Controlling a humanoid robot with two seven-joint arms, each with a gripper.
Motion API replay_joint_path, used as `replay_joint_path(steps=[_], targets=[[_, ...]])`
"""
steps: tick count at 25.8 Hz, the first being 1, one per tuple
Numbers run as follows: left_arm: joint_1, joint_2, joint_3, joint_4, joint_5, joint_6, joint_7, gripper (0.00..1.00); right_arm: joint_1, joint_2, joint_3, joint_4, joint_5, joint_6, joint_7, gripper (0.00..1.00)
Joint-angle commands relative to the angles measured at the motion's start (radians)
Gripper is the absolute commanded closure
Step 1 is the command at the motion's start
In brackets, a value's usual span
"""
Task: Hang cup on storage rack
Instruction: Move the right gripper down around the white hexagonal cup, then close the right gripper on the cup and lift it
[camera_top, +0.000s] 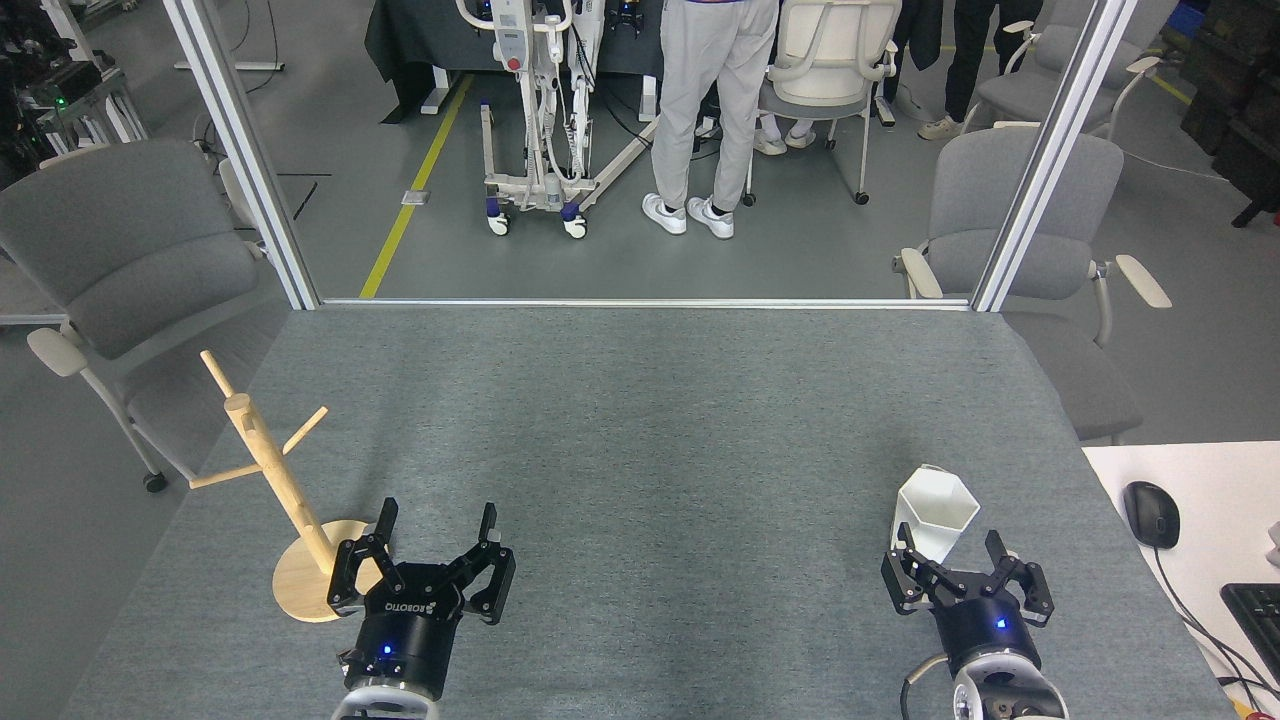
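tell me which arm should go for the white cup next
Right. Its open tool sits just in front of the cup, while the left tool is open beside the storage rack, across the table from the cup.

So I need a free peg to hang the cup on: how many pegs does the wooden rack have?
3 show on the light wooden mug tree: one angling up-left near the top, one up-right, one low left. All are bare. More may hide behind the pole.

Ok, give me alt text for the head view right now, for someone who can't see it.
A white cup stands upright on a grey table, just beyond the open right gripper. The open left gripper sits beside the wooden rack at the table's left edge; its pegs are bare. A person stands beyond the table.
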Motion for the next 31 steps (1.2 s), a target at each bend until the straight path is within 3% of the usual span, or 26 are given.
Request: replay_joint_path(steps=[1, 31], targets=[[-0.001, 0.0, 0.0, 0.001, 0.001, -0.002, 0.0, 0.01, -0.016, 0.002, 0.003, 0.028, 0.022, -0.002, -0.001, 0.01], [-0.002, 0.011, 0.0, 0.019, -0.001, -0.003, -0.004, 0.01, -0.209, 0.022, -0.007, 0.299, 0.044, -0.002, -0.009, 0.01]])
